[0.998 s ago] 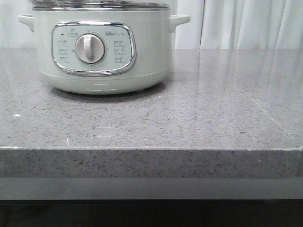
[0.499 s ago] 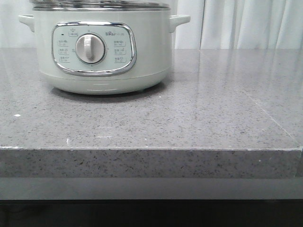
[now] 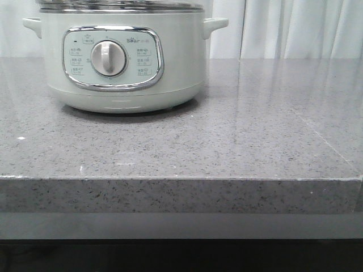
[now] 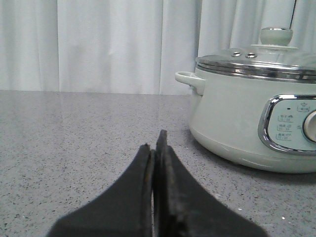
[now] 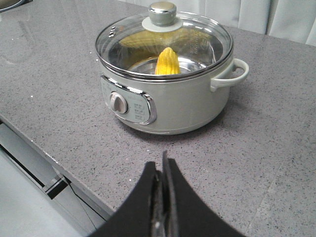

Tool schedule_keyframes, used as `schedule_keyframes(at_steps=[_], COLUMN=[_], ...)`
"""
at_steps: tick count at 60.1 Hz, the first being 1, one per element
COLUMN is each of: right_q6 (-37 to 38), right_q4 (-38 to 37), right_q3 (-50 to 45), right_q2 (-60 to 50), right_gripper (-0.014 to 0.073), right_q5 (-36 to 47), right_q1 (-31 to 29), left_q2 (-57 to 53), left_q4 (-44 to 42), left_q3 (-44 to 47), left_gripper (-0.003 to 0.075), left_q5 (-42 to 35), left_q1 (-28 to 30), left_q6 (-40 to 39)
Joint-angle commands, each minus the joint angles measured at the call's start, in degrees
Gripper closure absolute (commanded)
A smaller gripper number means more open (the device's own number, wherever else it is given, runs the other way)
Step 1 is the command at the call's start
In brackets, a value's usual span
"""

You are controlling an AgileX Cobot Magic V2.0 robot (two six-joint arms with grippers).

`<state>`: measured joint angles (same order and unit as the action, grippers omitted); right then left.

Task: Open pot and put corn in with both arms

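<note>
The pot (image 3: 125, 62) stands at the back left of the grey counter, its white dial facing forward. In the right wrist view the pot (image 5: 177, 103) has its glass lid (image 5: 197, 34) on, knob (image 5: 162, 12) on top. The yellow corn (image 5: 167, 62) stands upright inside, seen through the glass. My right gripper (image 5: 161, 163) is shut and empty, hanging over the counter in front of the pot. My left gripper (image 4: 155, 143) is also shut and empty, low over the counter beside the pot (image 4: 237, 123), near its side handle (image 4: 190, 81). Neither gripper shows in the front view.
The speckled grey counter (image 3: 238, 141) has its front edge (image 3: 181, 180) close to the camera, and the right gripper hangs near that edge (image 5: 49, 163). White curtains (image 4: 98, 44) hang behind. Metal shows below the counter's front edge.
</note>
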<state>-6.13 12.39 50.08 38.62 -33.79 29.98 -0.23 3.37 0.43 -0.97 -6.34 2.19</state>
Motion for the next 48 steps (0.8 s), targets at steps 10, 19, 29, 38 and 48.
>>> schedule_keyframes(at_steps=[10,19,29,38,48], right_q6=[-0.23,-0.30,-0.30,-0.30,-0.30], right_q4=[0.05,-0.66,-0.66,-0.66,-0.66], right_q3=[0.95,-4.34,-17.38,-30.41,-40.85], right_q2=[-0.42,-5.26,-16.52,-26.79,-34.47], right_gripper=[0.0661,0.0661,0.0661,0.0661,0.0661], right_q5=[4.32,9.10,19.39,27.39,32.01], right_q1=[-0.16,-4.79,-12.81,-18.74,-23.39], left_q2=[-0.93,-0.93,-0.93,-0.93,-0.93], left_q4=[0.37,0.37,0.37,0.37,0.37], left_q3=[0.24,0.24,0.24,0.24,0.24], left_gripper=[0.0741,0.0741,0.0741,0.0741,0.0741], left_q5=[-4.69,-4.69,-4.69,-4.69,-4.69], left_q1=[0.06,0.06,0.06,0.06,0.06], left_q6=[-0.65,-0.65,-0.65,-0.65,-0.65])
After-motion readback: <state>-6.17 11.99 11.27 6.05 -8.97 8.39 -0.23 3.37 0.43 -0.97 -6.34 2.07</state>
